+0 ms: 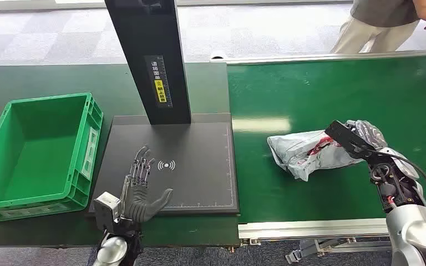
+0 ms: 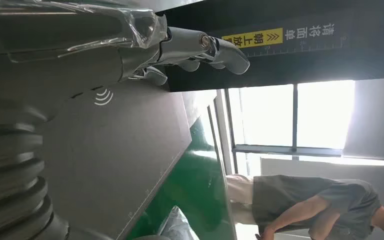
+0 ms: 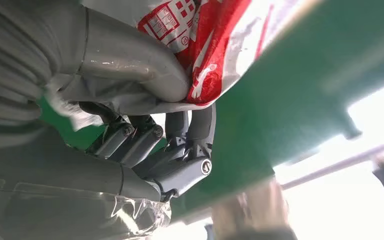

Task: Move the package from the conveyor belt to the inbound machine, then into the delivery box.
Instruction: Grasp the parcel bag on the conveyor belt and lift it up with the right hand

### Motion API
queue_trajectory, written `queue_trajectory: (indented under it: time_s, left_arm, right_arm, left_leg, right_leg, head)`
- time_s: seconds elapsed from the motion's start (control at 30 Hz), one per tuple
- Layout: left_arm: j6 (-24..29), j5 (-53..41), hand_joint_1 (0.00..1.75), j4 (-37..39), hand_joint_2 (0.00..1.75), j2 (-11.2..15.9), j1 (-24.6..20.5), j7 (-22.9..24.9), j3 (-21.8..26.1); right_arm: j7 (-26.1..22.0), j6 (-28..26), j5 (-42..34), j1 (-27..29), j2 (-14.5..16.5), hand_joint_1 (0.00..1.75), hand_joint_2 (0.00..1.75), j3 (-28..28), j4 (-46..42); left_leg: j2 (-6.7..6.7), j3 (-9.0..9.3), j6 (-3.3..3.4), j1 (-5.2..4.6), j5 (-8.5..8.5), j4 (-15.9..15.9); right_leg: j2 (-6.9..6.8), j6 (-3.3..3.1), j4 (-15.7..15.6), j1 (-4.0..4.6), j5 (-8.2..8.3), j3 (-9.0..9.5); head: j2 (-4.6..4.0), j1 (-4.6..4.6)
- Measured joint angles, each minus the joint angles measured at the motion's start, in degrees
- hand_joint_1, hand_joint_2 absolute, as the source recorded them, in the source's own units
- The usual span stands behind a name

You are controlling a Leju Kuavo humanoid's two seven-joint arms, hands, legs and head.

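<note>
Package: one grey and white plastic mailer with red print (image 1: 305, 151), crumpled, held above the green conveyor belt (image 1: 333, 94) near my right side.
My right hand: my right hand (image 1: 360, 139) is at the package's near end; in the right wrist view my thumb (image 3: 130, 60) presses on the bag's red-printed face and my fingers (image 3: 180, 145) curl beneath its edge, so I judge I am grasping it, and it is already lifted off the belt.
My left hand: my left hand (image 1: 140, 191) hovers released over the front corner of the inbound machine's dark plate (image 1: 199, 160), fingers spread, holding nothing.
Done so far: as I judge it, only the grasp on the package and its lift off the belt.
Left to do: lay it on the plate under the black scanner column (image 1: 150, 61), then carry it into the green delivery box (image 1: 11, 183), which stands just beside the plate on the tabletop (image 1: 44, 80).
Count: one package, one plate with one column, one box, one belt.
Bystander: one person (image 1: 388, 22) stands beyond the belt's far edge.
</note>
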Motion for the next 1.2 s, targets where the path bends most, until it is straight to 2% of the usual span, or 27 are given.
queue_trajectory:
  time_s: [0.07, 0.27, 0.37, 0.43, 0.53, 0.67, 1.03, 1.2]
  left_arm:
    - [-0.12, -0.06, 0.00, 0.00, 1.75, -0.03, -0.03, -0.04, -0.01]
    - [-0.99, -0.41, 0.00, 0.42, 1.75, -0.09, -0.90, -0.81, -0.20]
    - [-2.79, -1.37, 0.00, 2.42, 1.75, -0.50, -2.28, -1.01, -0.79]
    - [-3.33, -1.68, 0.00, 4.36, 1.75, -0.98, -3.81, -1.08, -1.40]
    - [-3.73, -0.77, 0.00, 6.92, 1.75, -1.54, -6.03, -1.15, -2.45]
    - [-3.19, 0.16, 0.00, 8.51, 1.75, -1.51, -6.82, -1.20, -3.28]
    - [-2.80, 2.06, 0.00, 9.72, 1.75, -0.74, -6.83, -1.23, -4.69]
    - [-2.31, 4.48, 0.00, 8.62, 1.75, 0.82, -5.75, -1.32, -5.75]
  right_arm:
    - [-1.71, -2.15, -1.13, 0.37, 0.25, 1.75, 1.75, -0.21, -1.16]
    - [-11.52, -15.03, -5.81, 5.45, 2.12, 1.75, 1.75, -1.60, -10.73]
    - [-15.74, -27.54, 2.91, 11.67, 4.28, 1.75, 1.75, 0.89, -18.67]
    - [-16.19, -31.39, 11.17, 15.42, 6.33, 1.75, 1.75, 3.90, -22.45]
    - [-16.49, -32.01, 17.33, 18.47, 9.02, 1.75, 1.75, 8.00, -24.89]
    - [-17.42, -32.14, 17.60, 19.33, 10.33, 1.75, 1.75, 11.54, -25.61]
    - [-17.88, -32.32, 14.53, 19.33, 10.59, 1.75, 1.75, 17.41, -25.79]
    - [-14.12, -32.30, 10.94, 18.35, 9.33, 1.75, 1.75, 22.51, -26.38]
  left_leg:
    - [-0.01, 0.00, 0.00, 0.00, 0.00, 0.00]
    - [-0.04, 0.00, 0.00, 0.01, 0.00, -0.01]
    - [-0.06, 0.01, -0.01, 0.06, -0.02, -0.02]
    - [0.08, 0.02, -0.02, 0.06, -0.04, -0.03]
    - [0.05, 0.01, -0.04, 0.06, 0.00, -0.04]
    - [0.05, 0.01, -0.05, 0.06, 0.04, -0.03]
    - [0.05, -0.01, -0.04, 0.03, 0.03, -0.02]
    - [0.04, 0.01, -0.05, 0.05, 0.04, -0.02]
  right_leg:
    - [0.00, 0.00, 0.00, 0.00, 0.00, 0.00]
    - [-0.03, 0.00, 0.00, 0.02, -0.01, 0.00]
    - [-0.04, -0.02, 0.00, 0.07, -0.03, 0.01]
    - [0.08, -0.03, 0.00, 0.08, -0.02, -0.01]
    - [0.05, -0.04, 0.00, 0.07, -0.02, -0.03]
    - [0.02, -0.04, 0.01, 0.06, 0.00, -0.02]
    - [0.03, -0.03, 0.01, 0.03, 0.00, -0.03]
    - [0.02, -0.04, 0.01, 0.05, 0.00, -0.03]
  head:
    - [0.00, 0.00]
    - [-0.01, 0.01]
    - [-0.01, 0.02]
    - [-0.01, -0.02]
    - [0.01, -0.01]
    - [0.01, 0.01]
    - [0.00, 0.00]
    - [0.00, 0.00]
